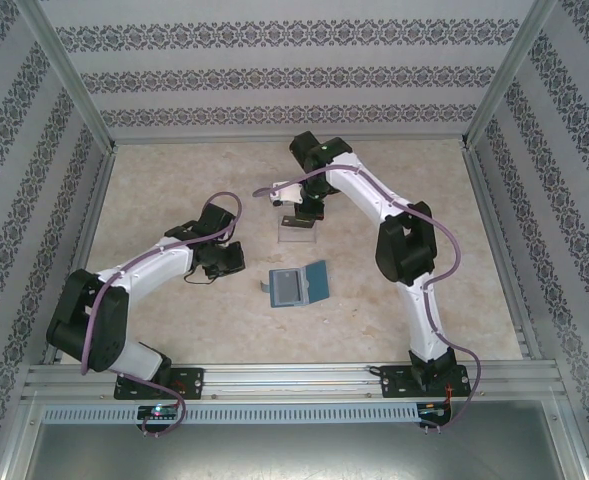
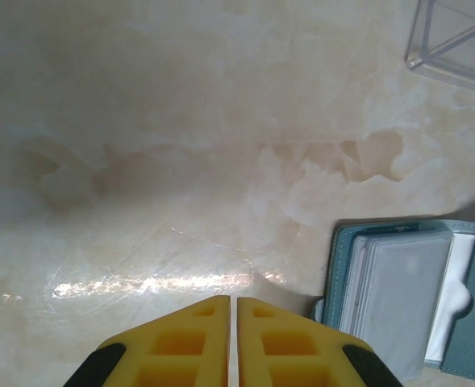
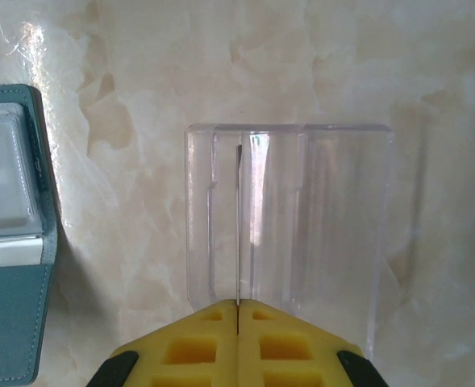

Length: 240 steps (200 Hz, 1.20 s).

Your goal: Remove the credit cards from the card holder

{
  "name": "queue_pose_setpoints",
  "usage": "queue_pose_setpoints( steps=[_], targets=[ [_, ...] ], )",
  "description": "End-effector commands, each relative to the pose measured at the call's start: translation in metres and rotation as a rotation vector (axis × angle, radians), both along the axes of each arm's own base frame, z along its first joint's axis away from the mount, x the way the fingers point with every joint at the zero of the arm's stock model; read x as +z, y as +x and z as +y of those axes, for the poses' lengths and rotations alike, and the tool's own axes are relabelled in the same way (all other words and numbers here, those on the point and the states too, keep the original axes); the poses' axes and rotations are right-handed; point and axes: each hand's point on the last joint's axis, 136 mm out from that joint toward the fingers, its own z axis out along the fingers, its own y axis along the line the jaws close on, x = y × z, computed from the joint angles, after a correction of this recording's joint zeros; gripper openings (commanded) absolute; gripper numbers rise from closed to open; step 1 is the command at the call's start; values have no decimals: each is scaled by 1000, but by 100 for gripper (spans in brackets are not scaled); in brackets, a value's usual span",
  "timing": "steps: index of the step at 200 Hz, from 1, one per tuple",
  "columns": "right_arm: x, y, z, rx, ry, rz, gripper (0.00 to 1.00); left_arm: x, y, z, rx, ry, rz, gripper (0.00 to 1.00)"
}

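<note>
A pale, marbled tabletop (image 1: 174, 320) sits inside an aluminium frame, with patterned walls (image 1: 274, 60) on 3 sides.

The left end effector (image 2: 231, 300) hovers low over bare tabletop. Its 2 yellow fingers are drawn together with only a thin slit between them, and nothing is held there. Just to its right and slightly ahead lies the card holder (image 2: 338, 266), opened flat. The teal cover is spread out, and a stack of clear plastic card sleeves sits inside it.

The right end effector (image 3: 237, 305) is closed too, and its fingertips meet over the near wall of the clear plastic box (image 3: 334, 210). From the seam between the fingers a thin dark line runs straight ahead into one of the box's narrow slots. It looks like a single credit card (image 3: 239, 210) seen edge-on and pinched upright between the pads, though its face cannot be seen. The box stands directly under and ahead of this end effector, with its dividers running away from the fingertips.

The open card holder lies to the left of the right end effector, well clear of the box. From above, the holder rests between the 2 end effectors, nearer the arm bases than the box
</note>
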Motion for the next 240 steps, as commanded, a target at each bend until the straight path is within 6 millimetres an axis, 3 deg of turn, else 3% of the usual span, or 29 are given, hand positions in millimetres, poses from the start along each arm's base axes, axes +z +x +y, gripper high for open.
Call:
queue_pose_setpoints(
  steps=[1, 128, 182, 240],
  targets=[
    [-5, -13, -1, 41, -23, 64, 0, 3, -3, 7, 6, 3, -14, 11],
    [-38, -30, 1, 86, -66, 212, 0, -1, -7, 11, 18, -8, 1, 11],
    [-33, -31, 6, 110, -43, 233, 17, 1, -7, 9, 23, -24, 1, 11],
    [-26, -16, 2, 96, -47, 177, 18, 1, -6, 8, 23, -32, 1, 12]
  ],
)
